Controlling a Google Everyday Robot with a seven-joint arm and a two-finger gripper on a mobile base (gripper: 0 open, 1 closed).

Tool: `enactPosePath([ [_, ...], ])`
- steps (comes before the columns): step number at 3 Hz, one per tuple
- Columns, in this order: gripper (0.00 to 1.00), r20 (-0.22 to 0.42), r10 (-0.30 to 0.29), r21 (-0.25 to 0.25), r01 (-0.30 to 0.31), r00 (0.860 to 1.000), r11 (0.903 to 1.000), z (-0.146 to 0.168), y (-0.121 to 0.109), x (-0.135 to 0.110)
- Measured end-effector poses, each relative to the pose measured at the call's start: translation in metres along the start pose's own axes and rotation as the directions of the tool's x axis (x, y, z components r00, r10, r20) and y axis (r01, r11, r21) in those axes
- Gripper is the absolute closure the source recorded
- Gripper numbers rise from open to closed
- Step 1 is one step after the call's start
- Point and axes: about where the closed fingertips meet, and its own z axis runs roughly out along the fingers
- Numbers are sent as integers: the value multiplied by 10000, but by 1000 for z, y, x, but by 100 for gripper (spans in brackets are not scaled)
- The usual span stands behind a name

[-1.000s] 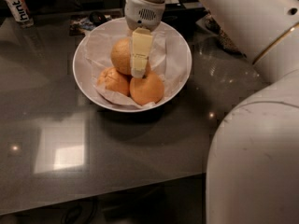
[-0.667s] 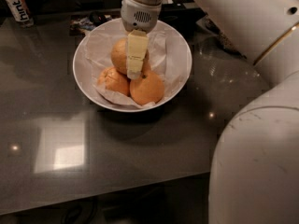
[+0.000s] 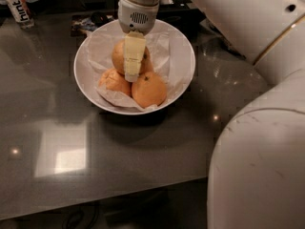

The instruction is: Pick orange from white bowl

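The white bowl (image 3: 183,46), lined with crinkled white paper, stands on the dark glossy table and holds three fruits. The orange (image 3: 117,56), the largest and palest, lies at the back of the bowl. Two smaller, deeper-orange fruits lie in front of it, one at the left (image 3: 113,81) and one at the right (image 3: 149,90). My gripper (image 3: 132,73) hangs straight down from above over the right half of the orange, its pale yellow tip reaching down between the orange and the front right fruit. It hides part of the orange.
My white arm (image 3: 259,142) fills the right side of the view. A "hint" bottle (image 3: 19,6) stands at the back left. A dark flat object (image 3: 88,23) lies just behind the bowl. The table's front edge (image 3: 95,204) runs along the bottom.
My gripper has shifted a little to the left over the bowl, further onto the orange. The fruits and the bowl have not moved.
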Motion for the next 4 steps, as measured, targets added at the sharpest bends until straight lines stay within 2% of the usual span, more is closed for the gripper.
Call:
enactPosePath([
  [1,17,-70,80,37,-80,9999,10000,0,1,-1],
  [4,87,-69,83,42,-83,9999,10000,-10,0,-4],
])
